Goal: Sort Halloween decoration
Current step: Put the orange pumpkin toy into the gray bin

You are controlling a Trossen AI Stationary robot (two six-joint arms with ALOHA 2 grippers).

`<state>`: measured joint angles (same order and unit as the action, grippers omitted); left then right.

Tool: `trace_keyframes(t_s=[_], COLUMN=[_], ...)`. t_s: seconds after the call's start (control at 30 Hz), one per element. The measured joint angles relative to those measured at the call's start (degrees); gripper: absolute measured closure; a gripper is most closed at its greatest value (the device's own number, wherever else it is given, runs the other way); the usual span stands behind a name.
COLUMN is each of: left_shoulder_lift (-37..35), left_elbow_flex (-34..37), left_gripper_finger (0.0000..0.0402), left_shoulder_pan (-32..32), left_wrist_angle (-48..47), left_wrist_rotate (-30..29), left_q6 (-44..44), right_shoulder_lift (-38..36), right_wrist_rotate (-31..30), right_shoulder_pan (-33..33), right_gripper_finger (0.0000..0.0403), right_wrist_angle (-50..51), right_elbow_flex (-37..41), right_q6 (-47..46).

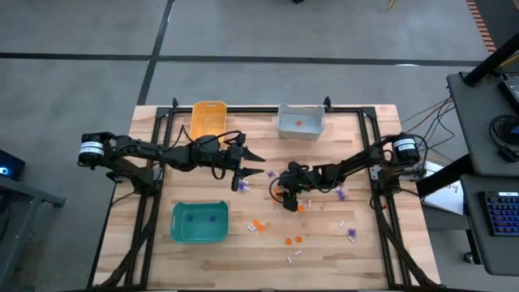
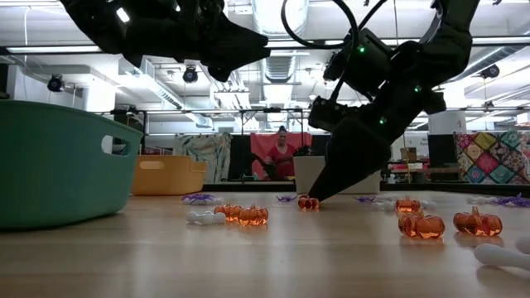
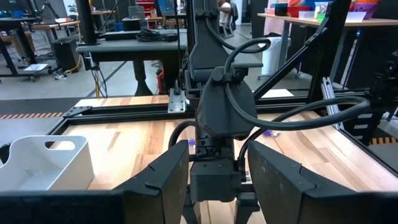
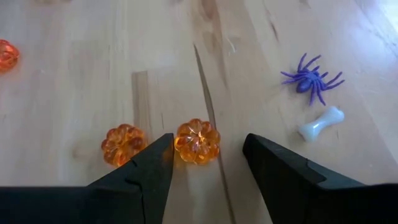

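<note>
My right gripper (image 4: 205,158) is open and slants down close to the table near its middle (image 1: 285,199). An orange pumpkin trinket (image 4: 196,141) lies on the wood between its two fingertips, close to one of them. A second pumpkin (image 4: 122,144) lies just outside that finger. A purple spider (image 4: 311,79) and a white bone (image 4: 320,123) lie farther off. In the low view the fingertips (image 2: 319,195) reach almost to the table beside a pumpkin (image 2: 308,202). My left gripper (image 1: 258,162) hangs open above the table, left of centre, with nothing in it. My right gripper stands astride the orange pumpkin (image 4: 186,142), coming at it slanting from above. One finger (image 4: 155,163) is right beside the pumpkin's side, and I cannot tell whether it touches. The pumpkin rests on the table.
An orange-yellow bin (image 1: 208,118) and a grey bin (image 1: 301,122) stand at the far edge, and a teal bin (image 1: 199,221) at the near left. More pumpkins (image 2: 422,225), spiders (image 1: 351,235) and bones (image 1: 293,257) lie scattered over the near right of the table.
</note>
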<state>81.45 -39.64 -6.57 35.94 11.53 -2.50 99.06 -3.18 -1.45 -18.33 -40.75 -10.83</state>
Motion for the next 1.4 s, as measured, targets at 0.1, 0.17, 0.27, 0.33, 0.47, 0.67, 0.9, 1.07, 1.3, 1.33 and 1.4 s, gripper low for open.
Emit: trace_keyframes(t_s=[0.1,0.17,0.27,0.33,0.47,0.67,0.9,1.07,1.3,1.33,1.4], left_shoulder_lift=[0.00,0.00,0.00,0.00,-0.02,-0.01,-0.28,-2.66,-8.45,-9.37,-10.67], left_elbow_flex=[0.00,0.00,0.02,0.02,0.02,0.02,0.02,0.02,0.02,0.02,0.02], left_gripper_finger=[0.0253,0.0253,0.0253,0.0253,0.0253,0.0253,0.0253,0.0253,0.0253,0.0253,0.0253], left_shoulder_pan=[0.00,0.00,0.00,0.00,0.00,0.00,0.00,0.00,-0.02,-0.02,0.00], left_wrist_angle=[-0.02,0.00,-0.01,0.00,-0.02,-0.02,-0.10,-0.81,-7.04,-8.25,-10.15], left_wrist_rotate=[0.02,0.00,0.00,0.00,0.00,0.00,0.00,0.01,-0.02,-0.02,-0.02], left_q6=[0.00,0.00,0.00,0.00,0.00,0.00,0.00,-0.05,-0.97,-1.07,-1.24], right_shoulder_lift=[0.25,0.29,0.29,0.29,0.31,0.33,0.26,-1.01,-6.26,-7.29,-9.31], right_wrist_rotate=[0.01,0.15,0.13,0.09,-0.04,-0.02,-0.02,0.13,0.13,0.13,0.14], right_shoulder_pan=[0.11,0.30,0.33,0.35,0.37,0.37,0.37,0.39,1.73,2.15,3.18], right_gripper_finger=[0.0200,0.0200,0.0205,0.0216,0.0250,0.0299,0.0325,0.0317,0.0322,0.0323,0.0323], right_wrist_angle=[-0.46,-0.50,-0.50,-0.50,-0.48,-0.48,-0.54,0.36,1.34,1.60,1.87], right_elbow_flex=[0.00,0.00,0.00,0.00,0.00,-0.02,-0.02,0.00,0.07,0.07,0.04], right_q6=[0.28,0.28,0.43,0.78,1.05,1.03,1.12,1.05,0.40,0.46,0.93])
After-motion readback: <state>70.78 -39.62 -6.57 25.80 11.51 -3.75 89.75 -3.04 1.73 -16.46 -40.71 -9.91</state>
